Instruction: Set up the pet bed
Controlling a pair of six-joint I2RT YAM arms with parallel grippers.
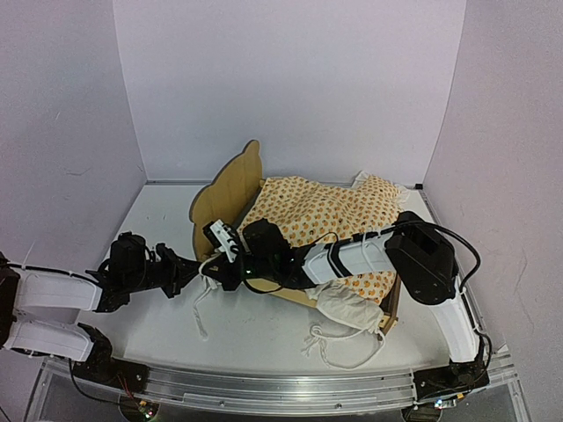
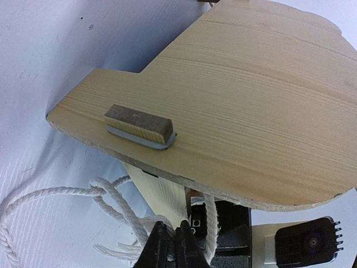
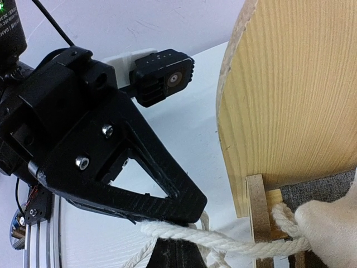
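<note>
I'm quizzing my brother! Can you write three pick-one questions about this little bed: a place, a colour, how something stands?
1. Where does the orange-print cloth bedding lie? A) on the light plywood pet bed B) on a chair C) in a box
2. What colour is the twisted cord? A) red B) white C) green
3. How does the scalloped plywood headboard stand? A) flat B) snapped C) upright
Answers: 1 A, it covers the bed; 2 B, every strand is white; 3 C, it stands on edge.

The orange-print bedding (image 1: 321,211) lies spread out, a white cloth corner hanging at its near right edge and a white twisted cord (image 1: 201,309) trailing off its near left corner across the white surface (image 1: 167,220).
</note>
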